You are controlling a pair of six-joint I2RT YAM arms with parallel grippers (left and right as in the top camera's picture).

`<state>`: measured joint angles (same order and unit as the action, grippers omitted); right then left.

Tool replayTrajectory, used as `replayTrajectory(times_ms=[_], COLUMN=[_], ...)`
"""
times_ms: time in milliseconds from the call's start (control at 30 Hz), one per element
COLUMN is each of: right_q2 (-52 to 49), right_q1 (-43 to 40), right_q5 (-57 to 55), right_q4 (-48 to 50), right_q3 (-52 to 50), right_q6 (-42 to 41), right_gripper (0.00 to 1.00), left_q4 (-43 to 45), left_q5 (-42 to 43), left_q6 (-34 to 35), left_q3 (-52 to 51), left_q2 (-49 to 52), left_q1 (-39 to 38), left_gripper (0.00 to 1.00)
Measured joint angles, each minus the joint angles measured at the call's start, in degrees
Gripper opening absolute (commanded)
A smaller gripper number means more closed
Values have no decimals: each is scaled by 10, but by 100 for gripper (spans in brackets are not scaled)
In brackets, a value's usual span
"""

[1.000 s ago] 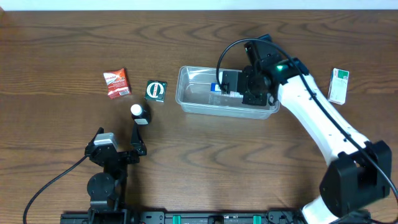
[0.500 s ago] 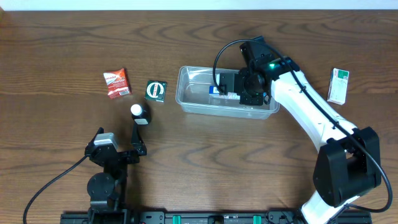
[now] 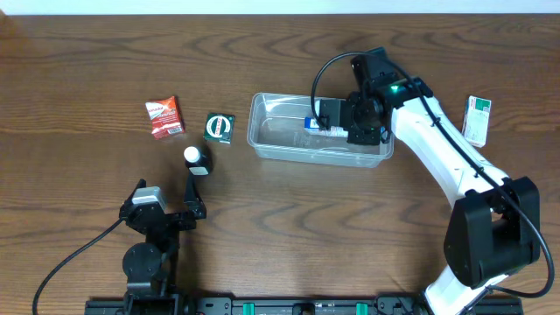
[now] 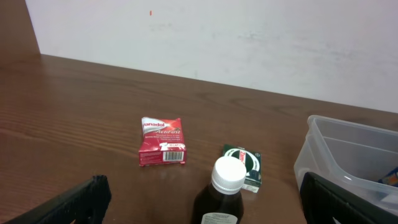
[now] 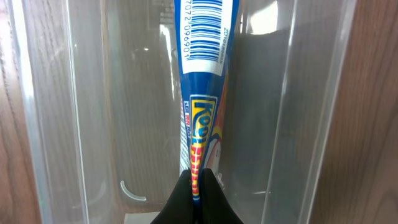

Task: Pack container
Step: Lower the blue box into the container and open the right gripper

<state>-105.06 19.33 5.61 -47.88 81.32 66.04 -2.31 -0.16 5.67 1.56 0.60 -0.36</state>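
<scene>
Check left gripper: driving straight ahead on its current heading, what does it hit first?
Most likely the brown bottle with the white cap, upright and nearly centred ahead of the open left gripper. The green box lies beyond it, slightly right.

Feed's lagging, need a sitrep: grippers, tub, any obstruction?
Right gripper shut on blue barcoded sachet inside clear rectangular plastic tub. Left gripper open, empty. Nothing blocking tub.

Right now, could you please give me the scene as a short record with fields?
container: clear plastic tub on the wooden table
right gripper: shut on blue packet, inside the container
left gripper: open, empty, near the brown bottle
not packed: red Panadol sachet, green box, brown bottle, white-green box
</scene>
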Motion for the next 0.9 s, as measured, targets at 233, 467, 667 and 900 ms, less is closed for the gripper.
replayTrajectory(times_ms=[233,467,667,900], right_q2=[0,6,19,26], right_q1=[0,0,0,0], right_q5=[2,2,4,7], right_q4=[38,56,80,96], right_q3=[-26,-48,-75,-90], right_q6=[14,22,24,18], right_gripper=[1,1,1,7], left_q4=[0,0,0,0], left_q5=[0,0,0,0], left_q6=[0,0,0,0], left_q3=[0,0,0,0], left_q2=[0,0,0,0], left_q1=[0,0,0,0], left_gripper=[98,98,98,98])
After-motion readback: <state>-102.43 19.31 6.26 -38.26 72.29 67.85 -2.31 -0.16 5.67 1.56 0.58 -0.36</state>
